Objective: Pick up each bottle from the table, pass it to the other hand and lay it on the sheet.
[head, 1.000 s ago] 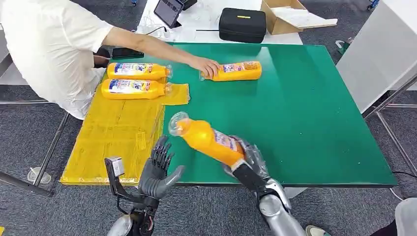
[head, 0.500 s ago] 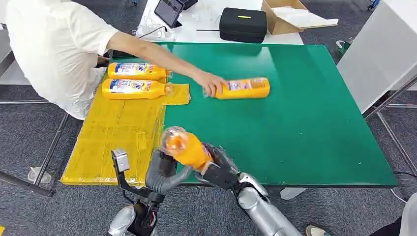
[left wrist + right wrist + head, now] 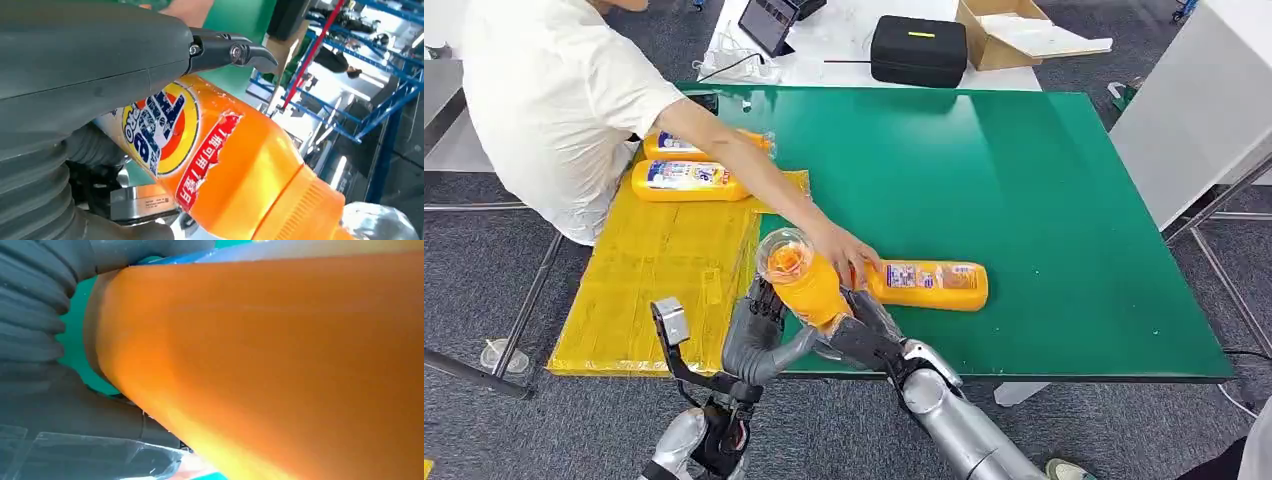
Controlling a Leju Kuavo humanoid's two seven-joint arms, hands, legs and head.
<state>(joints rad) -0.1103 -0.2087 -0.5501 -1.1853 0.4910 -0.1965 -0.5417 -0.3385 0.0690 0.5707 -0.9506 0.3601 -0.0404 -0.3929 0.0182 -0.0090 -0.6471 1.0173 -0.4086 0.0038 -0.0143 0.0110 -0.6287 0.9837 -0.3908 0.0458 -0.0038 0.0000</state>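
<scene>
Handover at the surface's near edge

The orange detergent bottle [image 3: 804, 285] is clasped by both the right hand [image 3: 864, 335] and the left hand [image 3: 759, 335], so it can be passed toward the yellow sheet [image 3: 659, 270].

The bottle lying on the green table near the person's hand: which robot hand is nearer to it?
Right. The right hand sits just beside the lying bottle, gripping the raised bottle; the left hand is farther, toward the yellow sheet.
</scene>
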